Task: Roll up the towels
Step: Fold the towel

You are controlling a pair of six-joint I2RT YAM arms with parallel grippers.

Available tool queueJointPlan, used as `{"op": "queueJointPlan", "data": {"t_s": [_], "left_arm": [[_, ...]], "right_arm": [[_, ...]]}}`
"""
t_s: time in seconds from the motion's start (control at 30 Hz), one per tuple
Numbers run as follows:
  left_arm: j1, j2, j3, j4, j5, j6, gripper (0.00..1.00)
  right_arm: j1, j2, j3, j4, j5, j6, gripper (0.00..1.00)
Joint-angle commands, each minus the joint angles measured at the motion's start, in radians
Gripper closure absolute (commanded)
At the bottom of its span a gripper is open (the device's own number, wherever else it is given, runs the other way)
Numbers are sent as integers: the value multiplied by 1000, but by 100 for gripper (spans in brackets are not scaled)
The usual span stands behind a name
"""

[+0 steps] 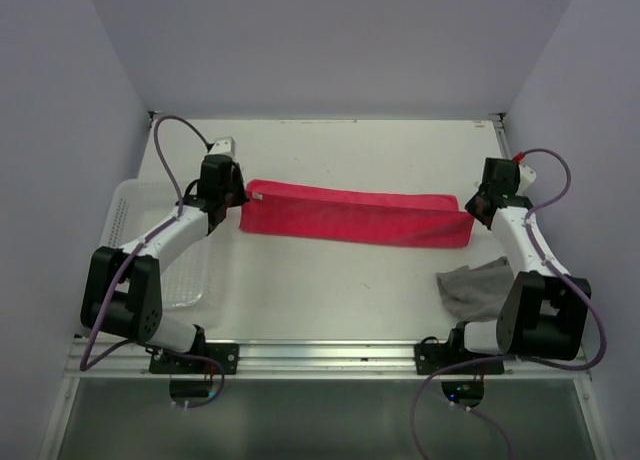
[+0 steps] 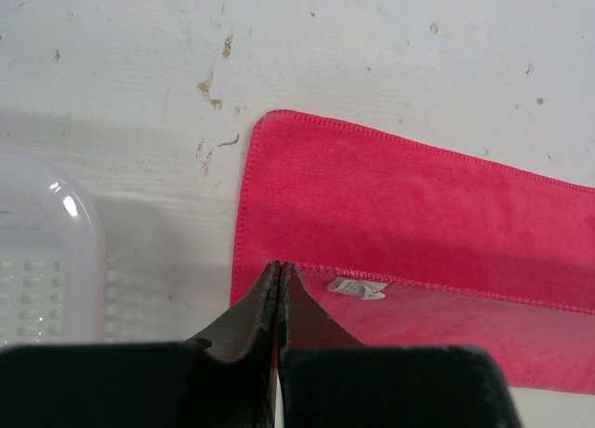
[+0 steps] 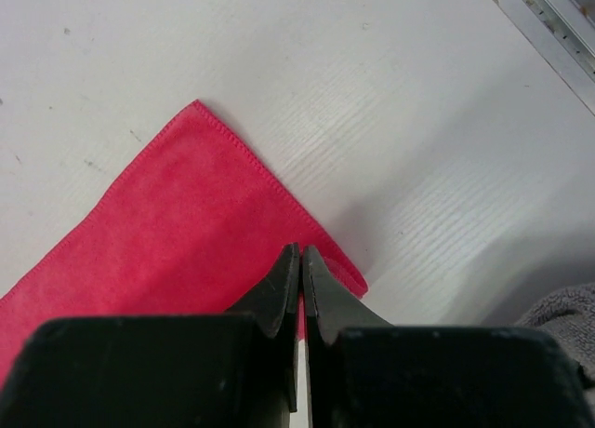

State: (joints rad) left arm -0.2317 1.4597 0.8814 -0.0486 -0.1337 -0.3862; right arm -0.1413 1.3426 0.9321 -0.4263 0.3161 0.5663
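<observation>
The pink-red towel [image 1: 355, 215] lies folded into a long strip across the middle of the table. My left gripper [image 1: 238, 204] is shut at its left end. In the left wrist view the tips [image 2: 280, 265] pinch the near folded edge of the towel [image 2: 400, 205], beside a white label [image 2: 358, 287]. My right gripper [image 1: 472, 208] is shut at the right end. In the right wrist view its tips [image 3: 301, 249] pinch the towel's [image 3: 167, 223] near right corner, with red showing between them. The grey-taupe towel [image 1: 478, 288] lies crumpled by the right arm's base.
A white perforated basket [image 1: 128, 208] sits at the left under the left arm; its corner shows in the left wrist view [image 2: 46, 251]. The grey towel's edge shows at the right wrist view's lower right [image 3: 567, 312]. Walls enclose the table on three sides.
</observation>
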Motion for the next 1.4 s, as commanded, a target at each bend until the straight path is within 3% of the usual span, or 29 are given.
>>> {"op": "queueJointPlan", "data": {"t_s": [0.0,1.37], "left_arm": [[-1,22,62,0,-53,29,100],[0,264,232,26,-67,58,100]], "right_arm": [[-4,44,66,41,5,9,100],[12,382,298,58,-41,1,100]]}}
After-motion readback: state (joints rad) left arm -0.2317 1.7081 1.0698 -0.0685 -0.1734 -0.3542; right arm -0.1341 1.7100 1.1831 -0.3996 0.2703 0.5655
